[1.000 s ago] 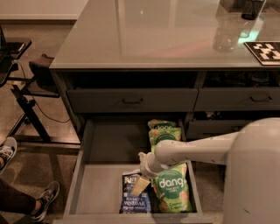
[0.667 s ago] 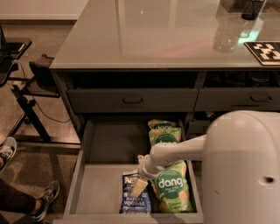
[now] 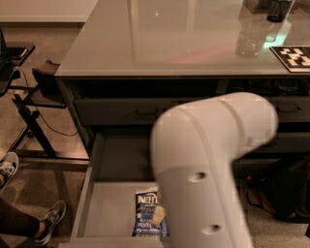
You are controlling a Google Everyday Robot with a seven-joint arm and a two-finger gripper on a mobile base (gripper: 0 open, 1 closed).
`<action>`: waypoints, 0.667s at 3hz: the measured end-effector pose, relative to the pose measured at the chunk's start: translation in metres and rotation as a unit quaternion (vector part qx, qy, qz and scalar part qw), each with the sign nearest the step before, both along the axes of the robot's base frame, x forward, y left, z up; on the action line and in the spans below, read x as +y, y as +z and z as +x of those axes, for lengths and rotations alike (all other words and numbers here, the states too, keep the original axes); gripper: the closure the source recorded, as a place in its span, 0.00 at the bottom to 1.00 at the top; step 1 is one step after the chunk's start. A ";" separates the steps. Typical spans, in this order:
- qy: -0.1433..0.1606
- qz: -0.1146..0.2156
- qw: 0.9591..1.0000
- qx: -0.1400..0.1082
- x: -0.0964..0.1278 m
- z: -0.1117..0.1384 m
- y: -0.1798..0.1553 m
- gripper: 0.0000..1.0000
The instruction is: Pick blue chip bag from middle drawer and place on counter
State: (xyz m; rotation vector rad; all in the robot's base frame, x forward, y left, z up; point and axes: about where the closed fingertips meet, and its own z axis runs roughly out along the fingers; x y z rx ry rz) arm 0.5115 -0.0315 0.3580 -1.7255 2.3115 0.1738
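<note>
The blue chip bag (image 3: 148,214) lies flat near the front of the open middle drawer (image 3: 110,209), its white lettering facing up. My white arm (image 3: 208,169) fills the middle and right of the view and hides most of the drawer's right side. Only a small tan tip of my gripper (image 3: 158,215) shows, right over the bag's right part. The rest of the gripper is hidden behind the arm. The counter (image 3: 164,38) is the glossy grey-green top above the drawers.
A clear bottle (image 3: 250,39), a black-and-white marker tile (image 3: 293,57) and a dark object (image 3: 279,9) stand at the counter's back right. The shallower drawer (image 3: 121,111) above is closed. A person's shoes (image 3: 52,219) and a black stand (image 3: 29,97) are at left. A dark bag (image 3: 286,193) is at right.
My arm's elbow has swung in front of the camera and now covers the green bags and the drawer's right side. The gripper tip stays by the blue bag, which has not moved.
</note>
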 end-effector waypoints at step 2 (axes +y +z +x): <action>-0.005 -0.041 0.999 0.020 -0.001 -0.008 -0.016 0.00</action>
